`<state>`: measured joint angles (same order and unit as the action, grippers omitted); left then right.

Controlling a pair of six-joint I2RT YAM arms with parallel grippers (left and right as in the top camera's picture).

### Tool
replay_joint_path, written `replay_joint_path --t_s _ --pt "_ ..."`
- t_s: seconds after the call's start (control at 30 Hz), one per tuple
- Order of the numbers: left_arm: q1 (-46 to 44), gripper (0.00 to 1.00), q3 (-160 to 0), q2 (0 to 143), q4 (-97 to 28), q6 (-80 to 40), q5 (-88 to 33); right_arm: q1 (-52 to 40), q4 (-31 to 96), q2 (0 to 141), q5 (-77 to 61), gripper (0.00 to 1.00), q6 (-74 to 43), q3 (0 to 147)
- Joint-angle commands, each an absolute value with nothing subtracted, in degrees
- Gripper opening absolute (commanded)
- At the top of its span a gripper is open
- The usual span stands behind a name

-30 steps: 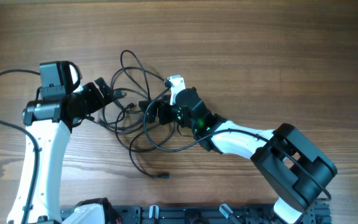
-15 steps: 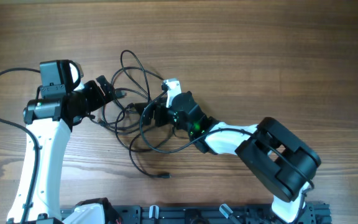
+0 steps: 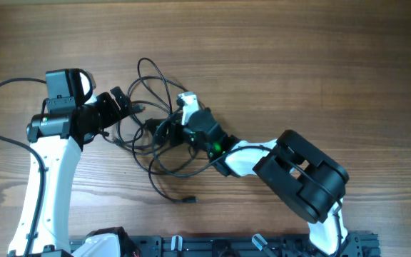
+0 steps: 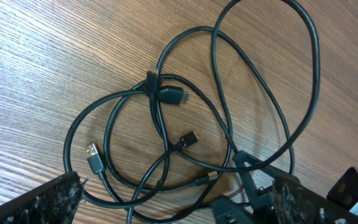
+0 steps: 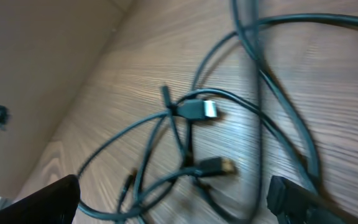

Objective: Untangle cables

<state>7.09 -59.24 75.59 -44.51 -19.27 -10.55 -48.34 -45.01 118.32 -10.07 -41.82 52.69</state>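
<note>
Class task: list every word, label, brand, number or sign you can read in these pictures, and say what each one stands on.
There is no readable text in any view.
Thin black tangled cables and the silver USB plug: no legible marking; the right wrist view is blurred.
Brown wooden table: bare grain only.
Right arm: a small green light, no lettering.

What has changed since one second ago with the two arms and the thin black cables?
The right gripper, open, moved left over the wooden table, further into the tangle of thin black cables; its arm swung along. Nothing was grasped or released. The left gripper, open, and the cables show no clear shift.
</note>
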Motion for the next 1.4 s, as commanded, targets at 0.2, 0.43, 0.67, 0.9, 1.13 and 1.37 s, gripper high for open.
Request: replay_joint_path --t_s 0.2,0.43,0.67,0.9,1.13,1.37 --pt "7.2 1.0 -60.2 75.9 -44.2 -20.0 -11.3 -48.9 -38.3 119.8 -10.4 0.57 -40.4 57.7" --pt "7.3 1.0 -60.2 75.9 -44.2 -20.0 -11.3 -47.6 -36.1 119.4 -13.1 0.04 -40.7 57.7" --pt "7.3 1.0 -60.2 75.9 -44.2 -20.0 -11.3 -43.0 -27.4 112.7 -18.6 0.05 -40.4 57.7" --pt "7.2 1.0 -60.2 75.9 -44.2 -18.2 -11.7 -38.5 -13.0 94.6 -18.7 0.05 -36.0 57.7" --pt "7.2 1.0 -60.2 75.9 -43.0 -11.8 -19.6 -35.0 -7.0 78.8 -18.6 0.04 -37.4 57.8" --pt "7.2 1.0 -60.2 75.9 -42.4 -4.3 -30.4 -34.4 -6.6 69.6 -18.6 0.04 -37.5 59.3"
